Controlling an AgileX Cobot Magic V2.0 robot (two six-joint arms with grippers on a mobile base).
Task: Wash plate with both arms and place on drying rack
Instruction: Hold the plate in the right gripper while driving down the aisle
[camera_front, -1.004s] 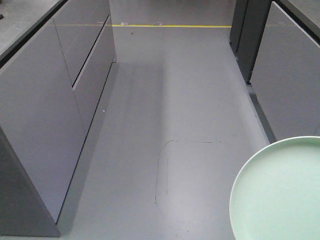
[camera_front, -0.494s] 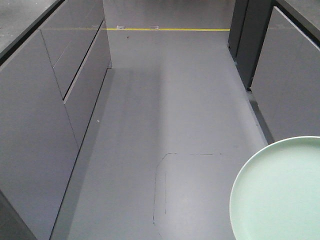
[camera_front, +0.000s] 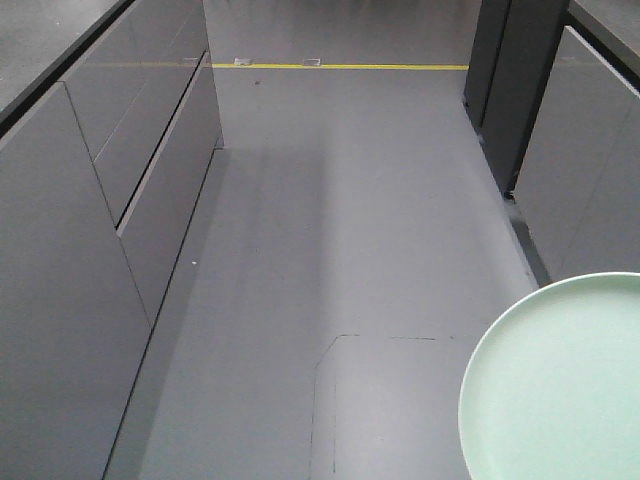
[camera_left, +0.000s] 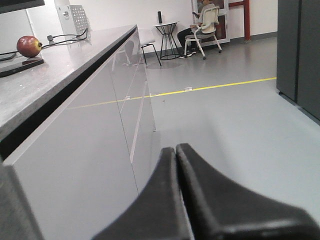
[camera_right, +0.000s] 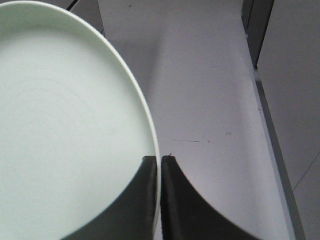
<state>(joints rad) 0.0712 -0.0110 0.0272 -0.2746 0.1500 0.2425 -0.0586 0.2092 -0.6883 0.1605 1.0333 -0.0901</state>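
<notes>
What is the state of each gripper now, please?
Left gripper: closed, empty.
Right gripper: closed on the rim of the plate.

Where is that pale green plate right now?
The plate sits at the front view's lower right, above the grey floor, its rim pinched by the right gripper in the right wrist view.

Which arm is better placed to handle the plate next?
Right, probably: the right gripper is shut on the plate rim, while the left gripper is shut on nothing, beside the cabinets.
</notes>
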